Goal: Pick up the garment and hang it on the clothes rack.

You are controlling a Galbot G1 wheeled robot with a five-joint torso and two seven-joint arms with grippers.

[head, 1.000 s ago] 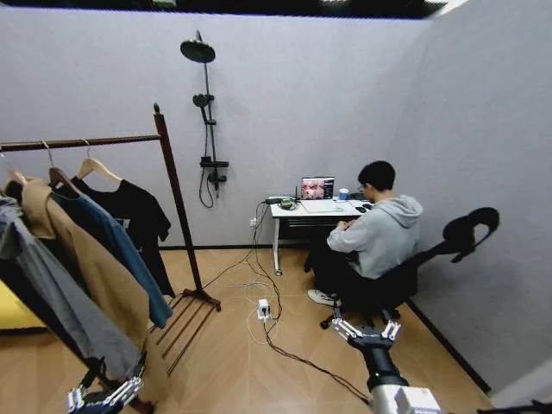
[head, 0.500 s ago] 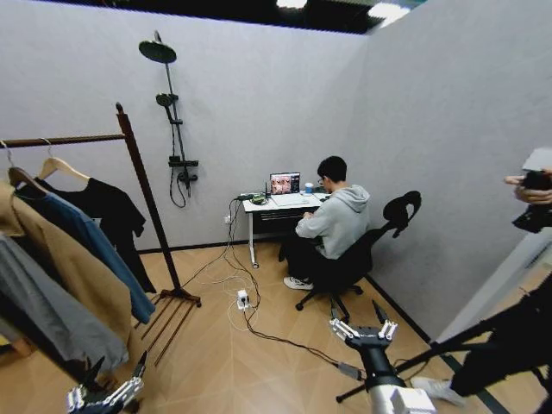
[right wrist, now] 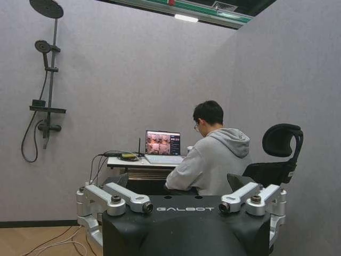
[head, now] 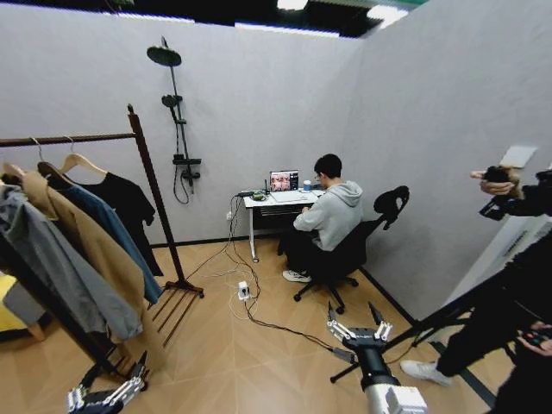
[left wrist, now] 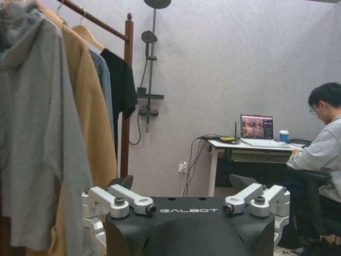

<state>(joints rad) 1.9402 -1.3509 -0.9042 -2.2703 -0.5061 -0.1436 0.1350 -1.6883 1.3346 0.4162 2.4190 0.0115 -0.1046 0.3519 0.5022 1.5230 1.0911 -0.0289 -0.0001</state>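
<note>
Left to right in the head view. Tall dark reddish-brown wooden clothes rack (head: 153,207) stands at the left, horizontal bar running off the left edge, slatted base shelf on the floor. On the bar, from the left: grey hoodie (head: 52,267), tan coat (head: 95,250), a blue garment, then the black short-sleeved T-shirt on a light wooden hanger (head: 125,203), nearest the knobbed post. The garment to be hung isn't on the rack yet; the T-shirt's print can't be made out.

Left gripper (head: 108,392) sits low at the bottom left, fingers spread apart, empty, just below the hem of the hoodie and coat. The T-shirt lies up and ahead of it, slightly to its right, well apart, with the coat and hoodie between. Its long axis runs vertical, hanger line following the bar. In the left wrist view the T-shirt (left wrist: 120,88) hangs behind the coat (left wrist: 90,133), beside the post (left wrist: 126,101).

Right gripper (head: 355,332) sits bottom centre-right, fingers splayed wide, empty, aimed at the desk corner and a seated person; the T-shirt is far to its left. Left arm is clearly nearer.
</note>
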